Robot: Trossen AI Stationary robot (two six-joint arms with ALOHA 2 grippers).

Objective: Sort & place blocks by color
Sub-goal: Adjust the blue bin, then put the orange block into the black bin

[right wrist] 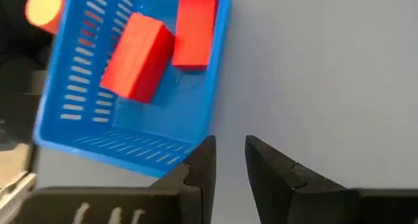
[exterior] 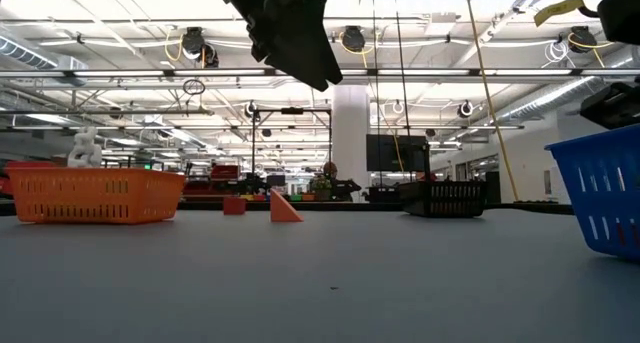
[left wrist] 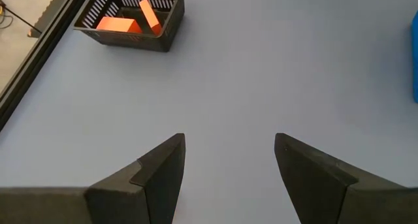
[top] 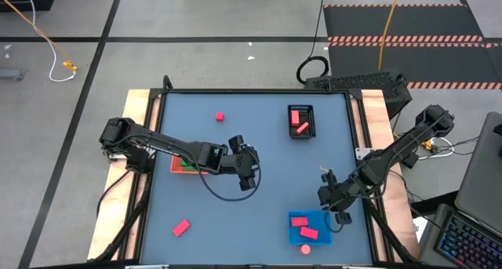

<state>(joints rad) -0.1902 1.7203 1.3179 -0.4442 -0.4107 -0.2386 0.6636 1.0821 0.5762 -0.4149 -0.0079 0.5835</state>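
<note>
Left hand point(top: 249, 172) above the middle of the blue-grey desk point(top: 259, 143), fingers point(left wrist: 160, 175) spread wide apart, nothing between them, only bare surface below. Right hand point(top: 328, 197) near the right edge of the desk, fingers point(right wrist: 202, 165) close together with a narrow gap, holding nothing, just beside the blue slotted plastic tray point(top: 294, 234). Inside that blue tray two red rectangular blocks point(top: 304, 227), lying side by side and, in the right wrist view, touching at one corner. Just outside the blue tray, at the near edge of the desk, one small round orange-red piece point(top: 305, 249). In the black slotted tray point(top: 301, 132) at the far side, two more red bar blocks point(top: 299, 121), with a small gap between them in the left wrist view. Orange-red tray point(exterior: 95, 195) at the left side, under the left arm, with a green piece point(top: 188, 165) partly hidden. Loose on the desk: one small pink-red cube point(top: 220, 116) far from both hands, and one pink-red bar point(top: 181, 227) near the front left corner.
</note>
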